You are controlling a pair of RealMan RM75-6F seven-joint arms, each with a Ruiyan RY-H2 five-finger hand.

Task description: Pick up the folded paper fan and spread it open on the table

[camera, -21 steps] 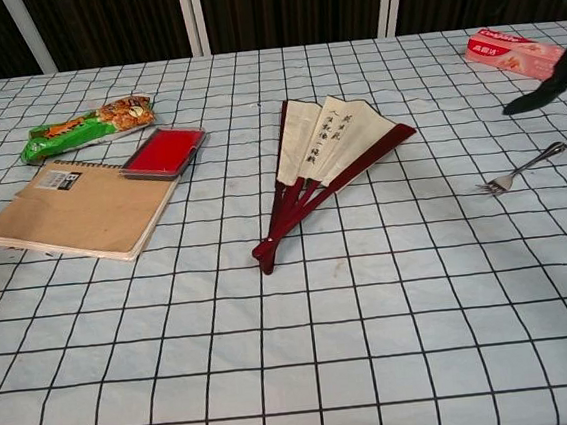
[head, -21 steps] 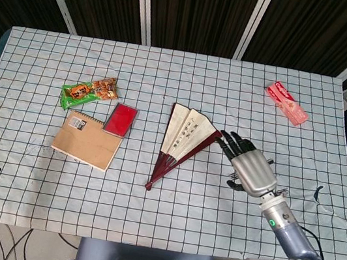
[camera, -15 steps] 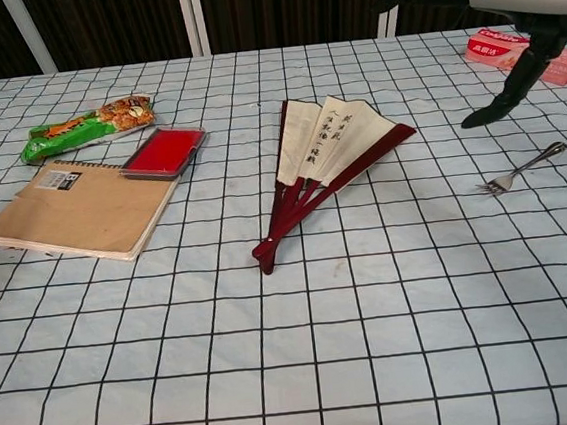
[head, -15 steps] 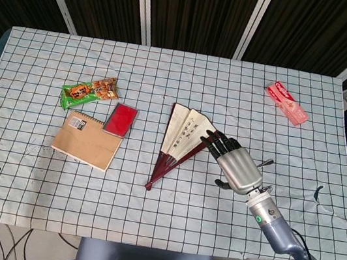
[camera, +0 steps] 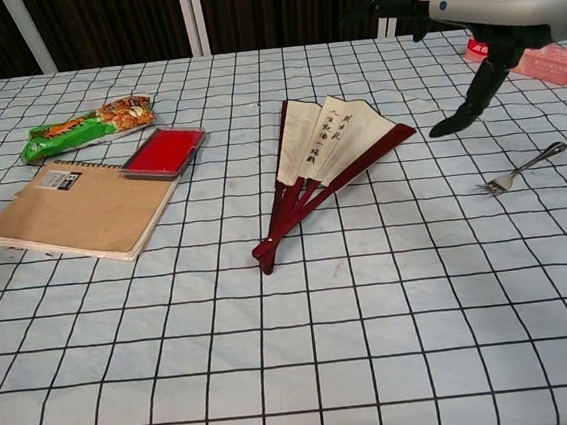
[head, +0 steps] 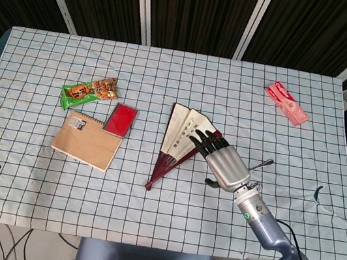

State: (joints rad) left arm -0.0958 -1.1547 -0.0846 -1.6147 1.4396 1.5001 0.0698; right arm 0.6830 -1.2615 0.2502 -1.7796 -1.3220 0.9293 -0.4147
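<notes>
Fan [head: 184, 139] half-spread mid-table, right hand [head: 224, 164] above its right edge.

Paper fan [head: 185, 136] with glossy dark-red ribs, metal fork [camera: 520, 169]

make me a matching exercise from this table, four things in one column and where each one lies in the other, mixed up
Things:
1. paper fan
2. fork
3. pink packet
4. red ink pad

Places:
A. far right part of the table
B. touching the brown notebook's far corner
C. middle of the table, partly spread
D. on the cloth to the right of the fan

Pairs: 1-C, 2-D, 3-A, 4-B
</notes>
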